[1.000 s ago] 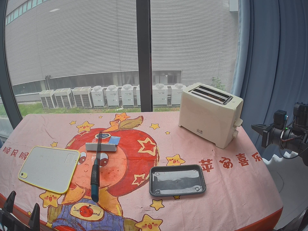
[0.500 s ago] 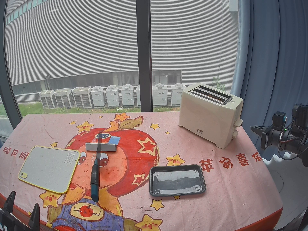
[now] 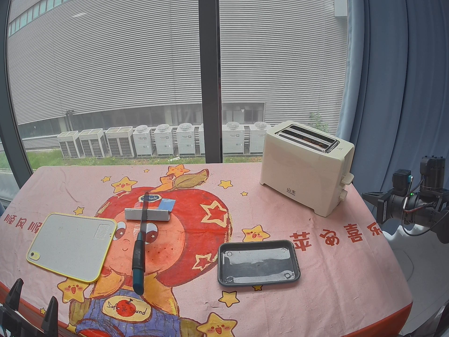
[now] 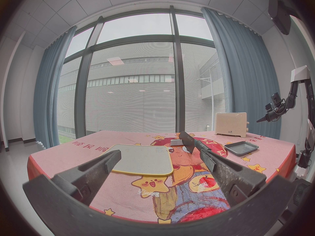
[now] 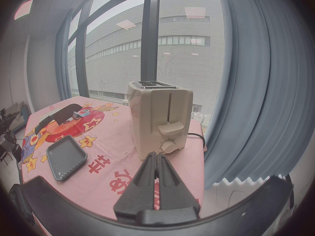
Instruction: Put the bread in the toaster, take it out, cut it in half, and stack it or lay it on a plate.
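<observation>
The toaster (image 3: 306, 164) stood at the far right of the table, on the pink cartoon tablecloth (image 3: 327, 277) and close to the blue curtain (image 3: 402, 71). What looked like the bread (image 3: 312, 139) showed as a brownish strip low in one of its top slots, though I could not be sure of it. On the end panel facing the right arm, the lever (image 5: 170, 127) sat at the bottom of its track, with the round dial (image 5: 169, 146) just under it.

The right gripper (image 3: 369, 195) hung off the right edge of the table, at about the height of the toaster's lower half. It pointed at that end panel, near it but not touching. Its two fingers (image 5: 146, 177) were pressed together with nothing between them.

The left gripper (image 4: 160, 154) was at the near left corner of the table, well away from the toaster. Its jaws were spread wide and held nothing. Just beyond it lay the grey cutting board (image 3: 72, 245) with its yellow rim.

Beside the board lay the knife (image 3: 139, 244), its blue handle toward the near edge and its blade propped across a small grey rest (image 3: 147, 214). The dark plate (image 3: 258, 262), a shallow rectangular tray, lay between the knife and the toaster, nearer the front. It was clear of both grippers and had nothing on it.
</observation>
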Controlling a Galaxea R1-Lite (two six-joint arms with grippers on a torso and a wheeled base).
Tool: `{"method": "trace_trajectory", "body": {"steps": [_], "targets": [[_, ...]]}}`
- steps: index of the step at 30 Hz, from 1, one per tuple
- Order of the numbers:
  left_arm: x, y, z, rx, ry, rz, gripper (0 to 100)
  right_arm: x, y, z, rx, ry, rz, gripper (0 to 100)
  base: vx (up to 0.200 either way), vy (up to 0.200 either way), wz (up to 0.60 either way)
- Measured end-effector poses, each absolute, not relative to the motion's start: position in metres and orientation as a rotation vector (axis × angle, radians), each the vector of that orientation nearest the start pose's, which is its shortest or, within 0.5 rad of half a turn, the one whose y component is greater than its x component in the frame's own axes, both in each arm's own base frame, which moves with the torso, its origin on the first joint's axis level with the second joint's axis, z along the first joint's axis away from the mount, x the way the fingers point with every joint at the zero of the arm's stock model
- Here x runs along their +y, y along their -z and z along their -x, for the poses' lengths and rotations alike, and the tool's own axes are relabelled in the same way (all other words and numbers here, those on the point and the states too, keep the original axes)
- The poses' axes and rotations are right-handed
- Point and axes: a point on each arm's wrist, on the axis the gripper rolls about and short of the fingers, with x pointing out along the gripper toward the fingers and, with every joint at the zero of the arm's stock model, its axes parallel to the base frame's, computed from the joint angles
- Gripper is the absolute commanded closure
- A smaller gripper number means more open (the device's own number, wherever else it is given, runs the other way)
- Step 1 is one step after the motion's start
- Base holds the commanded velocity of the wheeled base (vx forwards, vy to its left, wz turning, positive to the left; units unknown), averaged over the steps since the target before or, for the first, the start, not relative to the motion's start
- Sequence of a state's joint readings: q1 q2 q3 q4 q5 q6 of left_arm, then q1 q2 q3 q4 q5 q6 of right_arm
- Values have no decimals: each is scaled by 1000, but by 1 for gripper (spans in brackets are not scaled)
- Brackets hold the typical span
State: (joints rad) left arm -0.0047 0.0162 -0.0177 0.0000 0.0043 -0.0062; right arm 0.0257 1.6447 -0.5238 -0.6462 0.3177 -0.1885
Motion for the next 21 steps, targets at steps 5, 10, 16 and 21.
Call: {"method": "trace_trajectory", "body": {"steps": [5, 10, 16, 21], "targets": [[0, -81, 23, -1, 0, 6, 0, 14, -123, -259, 462, -383, 108, 100, 0, 0, 0], [0, -81, 23, -1, 0, 6, 0, 13, -118, -264, 483, -382, 98, 100, 0, 0, 0], [0, -81, 23, -1, 0, 6, 0, 13, -110, -274, 505, -385, 81, 100, 0, 0, 0], [0, -81, 23, -1, 0, 6, 0, 13, -104, -284, 528, -373, 27, 100, 0, 0, 0]]}}
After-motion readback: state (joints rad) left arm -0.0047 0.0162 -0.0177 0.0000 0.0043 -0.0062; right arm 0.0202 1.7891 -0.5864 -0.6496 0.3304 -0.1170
